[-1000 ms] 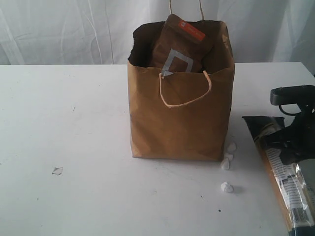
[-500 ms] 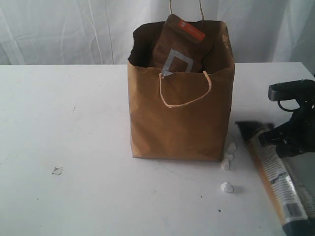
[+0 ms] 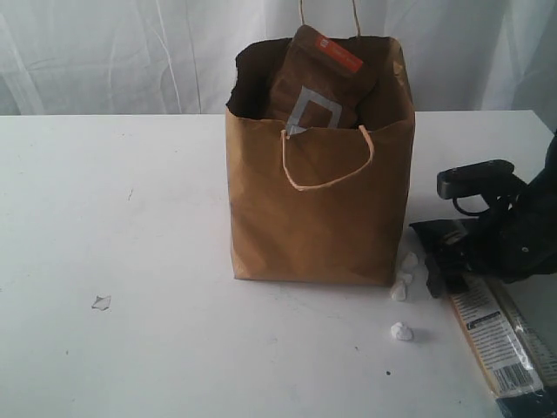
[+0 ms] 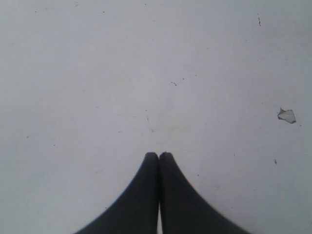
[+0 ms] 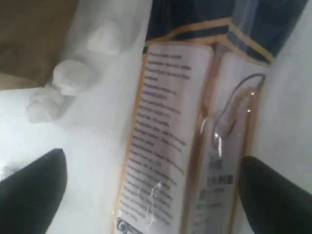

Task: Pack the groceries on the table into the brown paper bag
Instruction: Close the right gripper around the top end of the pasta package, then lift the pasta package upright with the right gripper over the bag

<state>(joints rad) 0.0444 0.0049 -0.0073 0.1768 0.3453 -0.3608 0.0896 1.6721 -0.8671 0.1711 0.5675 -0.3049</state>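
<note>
Fingers on the right arm (image 5: pixel 34 190) now stand wide apart, one on each side of the long dark pasta packet with the pale printed label (image 3: pixel 492 335), gripping nothing. A second ago they were closed on it, further out toward the right edge of the wide white bench (image 3: pixel 174 366). Since then the arm has come inward and the packet has slid with it, so its dark end now lies near the bag's base. The packet rests flat on the bench, released and still unpacked. This looks like a let-go to take a fresh hold before lifting.

Left fingers (image 4: pixel 146 195) are pressed together, empty, hanging over bare bench close to a tiny pale flake (image 3: pixel 102 302). Small white crumpled lumps (image 3: pixel 400 331) sit between packet and bag.

Further back stands the tall brown kraft paper bag with pale cord handles (image 3: pixel 318 226), upright and unmoved, with a brown foil pouch with an orange-red strip (image 3: pixel 318 78) poking out of its mouth. No other groceries show on the bench, so the packet is probably the last item.
</note>
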